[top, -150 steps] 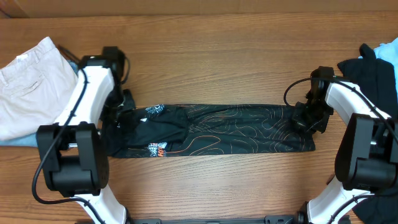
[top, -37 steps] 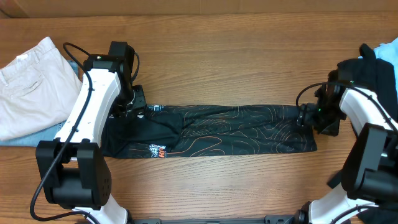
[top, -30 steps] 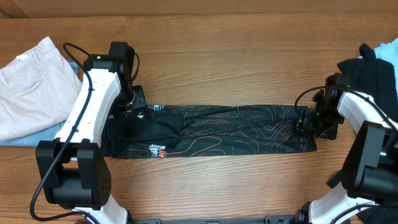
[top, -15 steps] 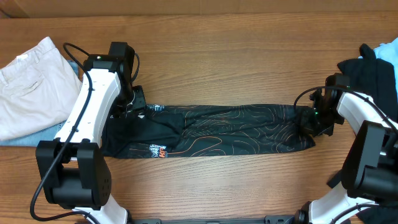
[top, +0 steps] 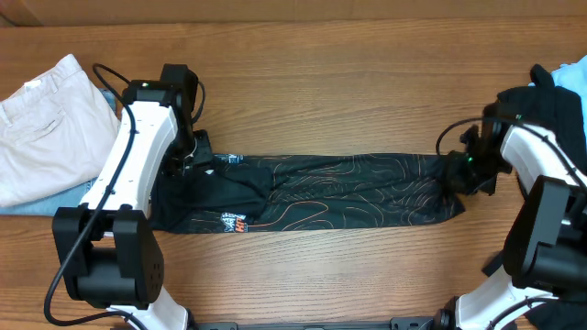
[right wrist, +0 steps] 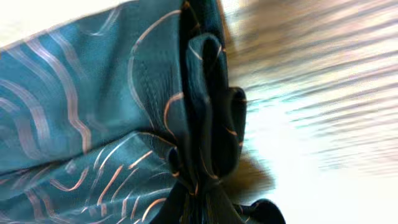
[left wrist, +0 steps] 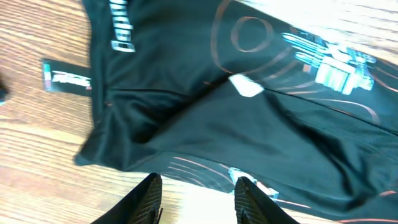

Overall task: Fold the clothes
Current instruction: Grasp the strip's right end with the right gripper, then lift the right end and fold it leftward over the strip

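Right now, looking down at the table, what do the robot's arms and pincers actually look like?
Both match: the left arm and right arm have smooth white shells between chunky black joints, with thin black cables looping outside. The left pincer ends in two black ridged fingers; the right pincer looks dark too. I see no markings.

Right tool [top: 459, 173] seemingly pinches an end of the jersey [top: 321, 191].

Bare wooden table [top: 330, 92] lies open on both long sides of the black jersey with orange-red contour lines [top: 348, 188]. Beige trousers [top: 41, 128] block the left edge; a heap of plain black clothes [top: 550, 110] crowds the right tool [top: 456, 176].
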Controlling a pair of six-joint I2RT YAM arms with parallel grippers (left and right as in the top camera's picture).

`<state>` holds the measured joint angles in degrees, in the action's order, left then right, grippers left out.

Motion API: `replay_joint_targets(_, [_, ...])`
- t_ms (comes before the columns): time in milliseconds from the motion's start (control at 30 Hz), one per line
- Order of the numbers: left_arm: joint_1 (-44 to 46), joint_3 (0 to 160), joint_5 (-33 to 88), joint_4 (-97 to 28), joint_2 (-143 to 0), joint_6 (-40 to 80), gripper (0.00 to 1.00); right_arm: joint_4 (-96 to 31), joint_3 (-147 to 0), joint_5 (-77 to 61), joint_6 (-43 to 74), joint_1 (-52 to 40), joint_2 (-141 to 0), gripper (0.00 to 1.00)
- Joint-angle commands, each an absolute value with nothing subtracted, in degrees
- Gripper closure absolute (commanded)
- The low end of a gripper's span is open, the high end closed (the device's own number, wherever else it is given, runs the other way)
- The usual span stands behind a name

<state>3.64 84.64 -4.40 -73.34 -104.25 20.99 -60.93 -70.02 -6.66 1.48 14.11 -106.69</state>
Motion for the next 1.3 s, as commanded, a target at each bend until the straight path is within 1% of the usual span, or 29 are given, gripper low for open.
replay_joint_targets(0, [2.2,85.6,-6.5,-73.6,-103.4,20.6,0.59,-64.2,-77.6,-4.6,3.2,12.6,-106.6,0.96])
replay_joint_targets(167, [2.2,85.6,-6.5,-73.6,-103.4,20.6,0.58,-68.2,-81.3,-4.5,4.2,7.0,-106.6,0.96])
replay_joint_targets(433, [2.2,85.6,-6.4,-73.7,-103.4,20.6,0.58,-68.8,-81.4,-4.6,9.0,-5.0,-106.6,0.96])
replay_joint_targets(867, [2.2,85.6,-6.3,-74.0,-103.4,20.6,0.58,-63.7,-81.4,-5.7,18.1,-23.1,-106.7,0.96])
replay_joint_targets(1033, [2.2,85.6,-6.3,-74.4,-103.4,20.6,0.58,-61.6,-81.4,-6.9,18.3,-25.9,-106.7,0.96])
replay_joint_targets(1267, [2.2,85.6,-6.3,-74.6,-103.4,20.6,0.58,-60.9,-81.4,-7.9,18.3,-27.1,-106.7,0.96])
